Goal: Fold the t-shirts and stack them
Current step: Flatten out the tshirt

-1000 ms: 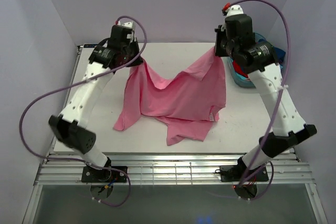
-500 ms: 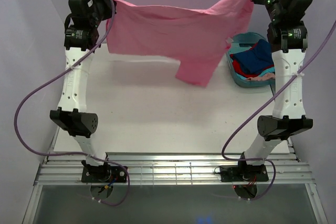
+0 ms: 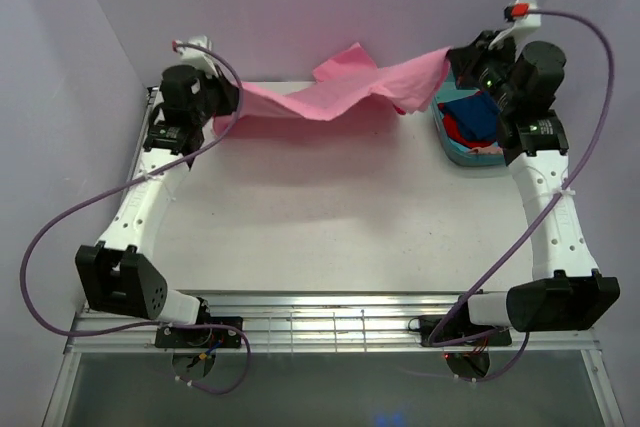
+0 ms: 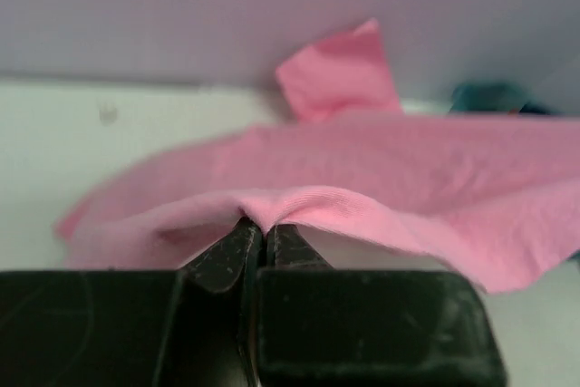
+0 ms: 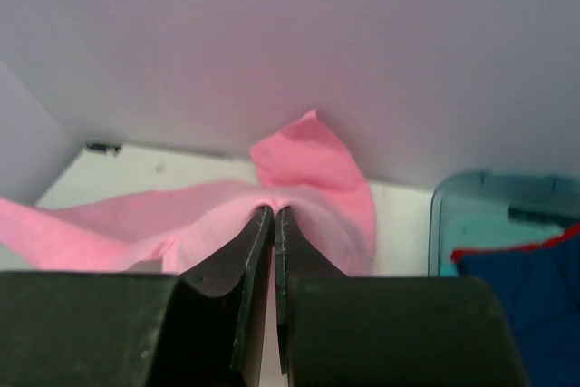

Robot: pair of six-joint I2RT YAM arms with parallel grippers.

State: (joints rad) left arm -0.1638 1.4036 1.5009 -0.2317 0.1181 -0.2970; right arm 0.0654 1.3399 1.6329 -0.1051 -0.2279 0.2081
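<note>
Now, t-shirt (image 3: 340, 97) pinched, left fingers (image 4: 231, 256), right fingers (image 5: 249, 246)

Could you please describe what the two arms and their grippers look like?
The left arm and right arm are white links with black joint housings. A purple cable trails from each. The left gripper and right gripper have black tapered fingers.

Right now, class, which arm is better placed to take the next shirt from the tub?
Probably right: the right end effector, shut on the pink t-shirt, hangs beside the teal tub; the left end effector grips the shirt's opposite end.
</note>
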